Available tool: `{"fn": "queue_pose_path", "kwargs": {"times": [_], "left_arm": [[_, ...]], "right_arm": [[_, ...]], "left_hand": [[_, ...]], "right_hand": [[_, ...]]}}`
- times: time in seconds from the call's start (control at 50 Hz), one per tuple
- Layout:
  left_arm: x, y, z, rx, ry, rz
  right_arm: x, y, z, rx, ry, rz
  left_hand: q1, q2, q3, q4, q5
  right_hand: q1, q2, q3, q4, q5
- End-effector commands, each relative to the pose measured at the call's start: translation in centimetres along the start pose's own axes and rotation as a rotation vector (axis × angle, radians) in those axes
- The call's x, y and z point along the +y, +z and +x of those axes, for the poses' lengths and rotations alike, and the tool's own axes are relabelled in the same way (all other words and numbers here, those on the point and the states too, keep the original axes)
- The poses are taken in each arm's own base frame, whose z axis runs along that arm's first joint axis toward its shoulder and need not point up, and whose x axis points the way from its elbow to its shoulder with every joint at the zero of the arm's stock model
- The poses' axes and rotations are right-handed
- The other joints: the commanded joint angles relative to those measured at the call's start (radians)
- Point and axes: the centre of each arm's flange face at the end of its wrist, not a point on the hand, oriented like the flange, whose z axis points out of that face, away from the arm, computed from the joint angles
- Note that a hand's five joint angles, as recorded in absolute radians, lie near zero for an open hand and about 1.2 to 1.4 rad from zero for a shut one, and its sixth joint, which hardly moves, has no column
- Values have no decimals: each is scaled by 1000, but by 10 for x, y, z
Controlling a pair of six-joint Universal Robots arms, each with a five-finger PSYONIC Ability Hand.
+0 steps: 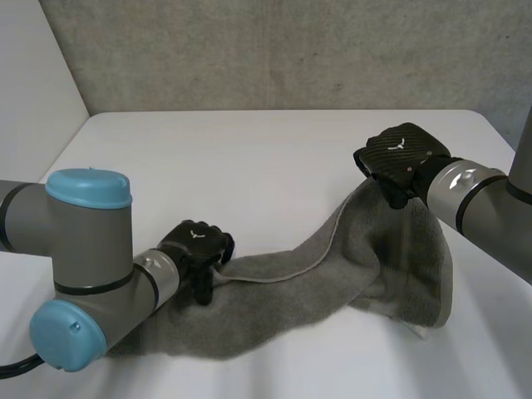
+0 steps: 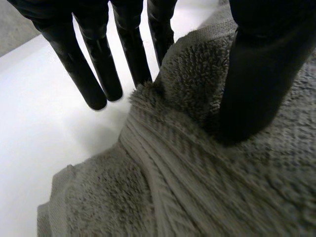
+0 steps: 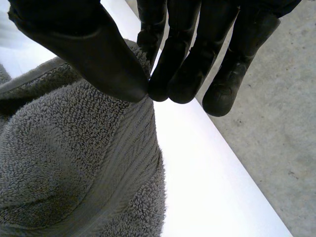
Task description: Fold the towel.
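A grey towel (image 1: pixel 332 274) lies bunched across the white table (image 1: pixel 249 158), stretched between my two hands. My right hand (image 1: pixel 405 158) holds its right end lifted off the table. In the right wrist view the thumb (image 3: pixel 94 54) and fingers (image 3: pixel 182 74) pinch the towel's banded edge (image 3: pixel 133 133). My left hand (image 1: pixel 198 248) is low at the towel's left end. There the thumb (image 2: pixel 256 89) rests on the towel (image 2: pixel 197 173), while the straight fingers (image 2: pixel 91 74) stand apart just past its edge, over bare table.
The table's back edge runs beyond my right hand. A grey wall (image 1: pixel 274 50) stands behind the table. My left arm's blue-capped joint (image 1: pixel 87 191) sits at the near left.
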Motion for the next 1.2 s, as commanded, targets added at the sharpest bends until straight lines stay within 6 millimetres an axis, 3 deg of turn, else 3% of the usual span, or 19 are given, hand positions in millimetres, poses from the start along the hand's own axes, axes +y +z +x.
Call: {"fn": "queue_pose_path", "kwargs": {"times": [0.02, 0.06, 0.18, 0.28, 0.34, 0.38, 0.42, 0.54, 0.62, 0.74, 0.86, 0.9, 1.02, 1.04, 1.06, 1.08, 1.1, 1.14, 1.2], "left_arm": [[3, -3, 0, 1, 9, -20], [1, -4, -2, -13, 11, -21], [-23, -13, -18, -83, 19, 45], [-102, -63, -51, -266, 14, 316], [-125, -84, -58, -307, 7, 409], [-162, -127, -66, -357, -38, 581], [-174, -145, -68, -364, -68, 648], [-185, -177, -66, -349, -132, 748], [-173, -166, -64, -340, -135, 695], [-128, -108, -62, -313, -120, 468], [-87, -43, -94, -368, -21, 249], [-86, -29, -103, -384, 11, 232], [-127, 13, -136, -469, 87, 382], [-127, 13, -136, -469, 87, 382], [-148, 15, -147, -511, 98, 468], [-171, 12, -155, -551, 108, 570], [-172, 12, -155, -551, 108, 571], [-218, -7, -169, -634, 103, 795], [-235, -20, -173, -664, 74, 896]], "right_arm": [[0, 0, 1, 4, 0, 2], [-1, 0, 1, 4, 0, 2], [-13, -6, 16, 57, -7, 38], [-63, -48, 41, 185, -26, 183], [-89, -80, 53, 271, -39, 261], [-99, -97, 58, 305, -46, 284], [-105, -118, 66, 338, -58, 283], [-92, -124, 75, 331, -83, 186], [-72, -102, 65, 212, -128, 96], [-44, -65, 46, 80, -167, -13], [-24, -29, 30, -2, -175, -68], [-15, 1, 26, 0, -182, -82], [-24, 50, 32, 140, -227, 19], [-32, 64, 43, 231, -244, 84], [-46, 74, 56, 336, -259, 172], [-46, 74, 56, 337, -259, 173], [-62, 80, 71, 447, -271, 283], [-80, 80, 83, 550, -280, 405], [-111, 69, 102, 731, -312, 619]], "left_hand": [[303, 303, 300, 297, 125], [601, 601, 598, 595, 423], [602, 602, 599, 596, 424], [602, 602, 599, 596, 424], [602, 602, 599, 596, 424], [602, 602, 599, 596, 424], [602, 602, 599, 596, 424], [602, 602, 599, 596, 424], [602, 602, 599, 596, 424], [602, 602, 599, 596, 424], [602, 602, 599, 596, 424], [602, 602, 599, 596, 424], [602, 602, 599, 596, 424], [602, 602, 599, 596, 424], [602, 602, 599, 596, 424], [602, 602, 599, 596, 424], [602, 602, 599, 596, 424], [602, 602, 599, 596, 424], [602, 602, 599, 596, 424]], "right_hand": [[90, 72, 63, 68, 62], [90, 72, 63, 68, 62], [90, 72, 63, 68, 62], [90, 72, 63, 68, 62], [90, 72, 63, 68, 62], [90, 72, 63, 68, 62], [90, 72, 63, 68, 62], [90, 72, 63, 68, 62], [90, 72, 63, 68, 62], [90, 72, 63, 68, 62], [90, 72, 63, 68, 62], [90, 72, 63, 68, 62], [90, 72, 63, 68, 62], [90, 72, 63, 68, 62], [90, 72, 63, 68, 62], [90, 72, 63, 68, 62], [90, 72, 63, 68, 62], [90, 72, 63, 68, 62], [90, 72, 63, 68, 62]]}}
